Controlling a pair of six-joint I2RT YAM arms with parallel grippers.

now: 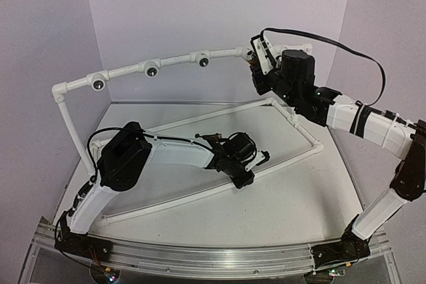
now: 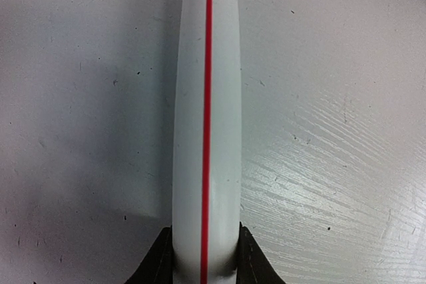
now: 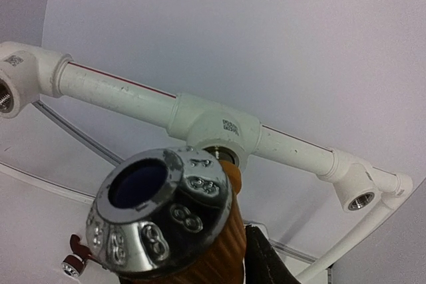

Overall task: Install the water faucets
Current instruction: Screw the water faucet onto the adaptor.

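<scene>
My right gripper (image 1: 255, 59) is raised at the right end of the upper white pipe (image 1: 174, 61). It is shut on the yellow-orange faucet (image 3: 219, 244), whose silvery end (image 3: 156, 211) faces the camera. The faucet's far tip sits at the mouth of a white tee socket (image 3: 223, 153). Only one dark finger (image 3: 265, 257) shows. A small dark reddish-brown faucet (image 3: 75, 256) peeks out at the lower left, mostly hidden. My left gripper (image 1: 243, 176) is low on the table, shut on a white pipe with a red stripe (image 2: 206, 98), with fingers (image 2: 158, 261) on both sides.
The white pipe frame stands on the table, with a post at the left (image 1: 70, 124) and long pipes lying on the tabletop (image 1: 166, 201). Three round sockets (image 1: 152, 69) face forward along the upper pipe. Purple walls close the back and sides. More sockets (image 3: 360, 199) show beyond the tee.
</scene>
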